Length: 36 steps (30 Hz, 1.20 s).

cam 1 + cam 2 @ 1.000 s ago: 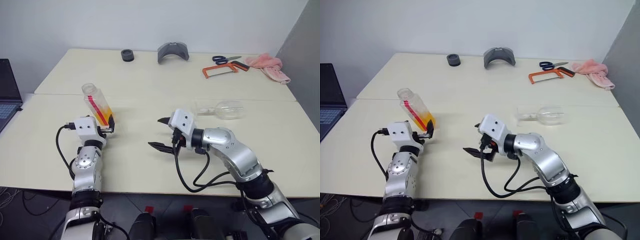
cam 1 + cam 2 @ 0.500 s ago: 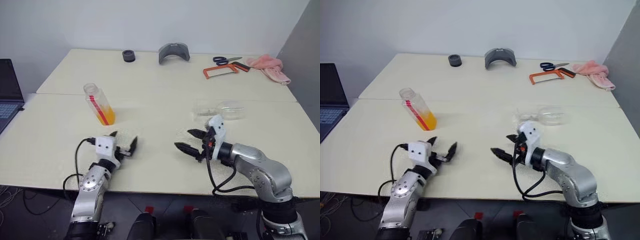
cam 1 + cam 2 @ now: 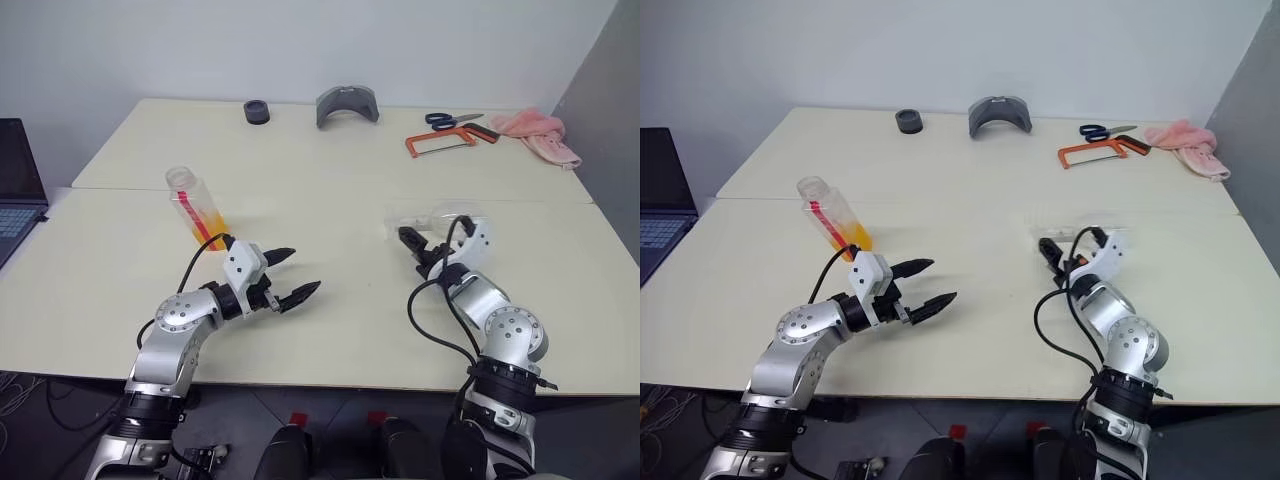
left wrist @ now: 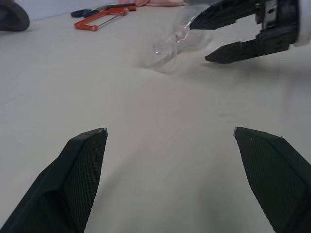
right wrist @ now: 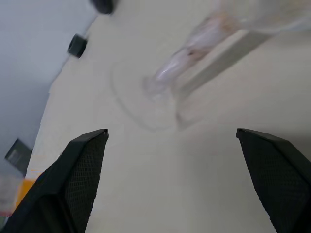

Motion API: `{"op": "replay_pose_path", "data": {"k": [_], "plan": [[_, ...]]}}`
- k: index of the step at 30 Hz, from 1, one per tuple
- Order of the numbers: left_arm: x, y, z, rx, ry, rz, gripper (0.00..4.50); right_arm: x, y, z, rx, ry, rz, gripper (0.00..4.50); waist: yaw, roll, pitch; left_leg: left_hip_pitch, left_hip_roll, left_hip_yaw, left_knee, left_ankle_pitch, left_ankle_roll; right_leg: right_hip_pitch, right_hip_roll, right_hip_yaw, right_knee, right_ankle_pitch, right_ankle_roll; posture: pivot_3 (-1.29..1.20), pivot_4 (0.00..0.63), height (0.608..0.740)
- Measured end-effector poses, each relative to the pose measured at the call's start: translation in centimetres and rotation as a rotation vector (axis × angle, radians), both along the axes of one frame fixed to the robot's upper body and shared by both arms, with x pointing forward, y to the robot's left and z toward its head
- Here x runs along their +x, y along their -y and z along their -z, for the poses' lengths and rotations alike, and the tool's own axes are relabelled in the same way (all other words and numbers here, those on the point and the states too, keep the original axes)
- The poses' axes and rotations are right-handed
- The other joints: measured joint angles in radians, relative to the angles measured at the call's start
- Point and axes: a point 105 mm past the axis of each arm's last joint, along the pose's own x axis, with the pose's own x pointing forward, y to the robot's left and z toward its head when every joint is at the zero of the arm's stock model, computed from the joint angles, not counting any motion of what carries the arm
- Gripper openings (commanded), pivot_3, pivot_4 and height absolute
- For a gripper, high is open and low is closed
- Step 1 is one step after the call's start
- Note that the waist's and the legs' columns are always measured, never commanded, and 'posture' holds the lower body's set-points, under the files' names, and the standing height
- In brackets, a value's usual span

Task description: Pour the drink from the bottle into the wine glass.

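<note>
The bottle (image 3: 196,209) stands alone on the table's left part, with the orange drink (image 3: 212,231) low inside it and a red stripe down its side. My left gripper (image 3: 303,270) is open, to the right of the bottle and apart from it, pointing across the table. The wine glass (image 3: 447,217) lies on its side at the right, its foot (image 5: 141,97) toward the right gripper. My right gripper (image 3: 412,250) is open just in front of the foot, holding nothing. The left wrist view shows the wine glass (image 4: 175,39) and the right gripper (image 4: 243,30) beside it.
At the back of the table lie a black ring (image 3: 256,111), a grey curved piece (image 3: 346,104), scissors (image 3: 452,118), an orange-framed saw (image 3: 450,141) and a pink cloth (image 3: 540,135). A laptop (image 3: 15,175) sits at the left edge. A seam (image 3: 330,194) joins two tabletops.
My left gripper has drawn away from the bottle and swung right toward the table's middle. My right gripper has moved right and forward to the lying wine glass, rolling as it went.
</note>
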Motion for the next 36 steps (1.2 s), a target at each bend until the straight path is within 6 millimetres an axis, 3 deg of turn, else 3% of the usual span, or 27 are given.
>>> {"op": "replay_pose_path", "data": {"k": [5,12,28,36], "plan": [[-0.3,1.3,-0.1,0.004,-0.023,0.065,4.48,1.9,0.7,-0.3,0.105,-0.001,0.095,4.5,-0.01,0.0,0.0,0.0,0.0,0.0,0.0,0.0,0.0,0.0,0.001,0.0,0.0,0.0,0.0,0.0,0.15,0.74],[-0.4,1.4,-0.1,0.008,-0.031,0.086,4.48,3.9,0.5,-0.7,0.231,0.002,0.156,4.5,-0.022,0.0,0.0,0.001,0.001,0.0,0.0,0.0,0.0,0.0,0.001,0.0,0.0,0.0,0.0,0.0,0.15,0.74],[-0.3,0.8,0.5,0.035,-0.037,0.112,4.48,6.2,-1.1,-1.1,0.385,-0.029,0.198,4.5,-0.03,0.001,0.0,0.002,0.002,0.0,-0.001,0.0,0.0,0.0,0.002,0.001,0.001,0.0,0.0,0.0,0.15,0.74],[-0.3,0.8,0.6,0.041,-0.031,0.112,4.48,7.5,-3.0,-1.3,0.41,-0.037,0.177,4.5,-0.043,0.001,0.0,0.002,0.002,0.0,-0.001,0.0,0.0,0.0,0.003,0.002,0.001,0.0,0.0,0.0,0.15,0.74]]}}
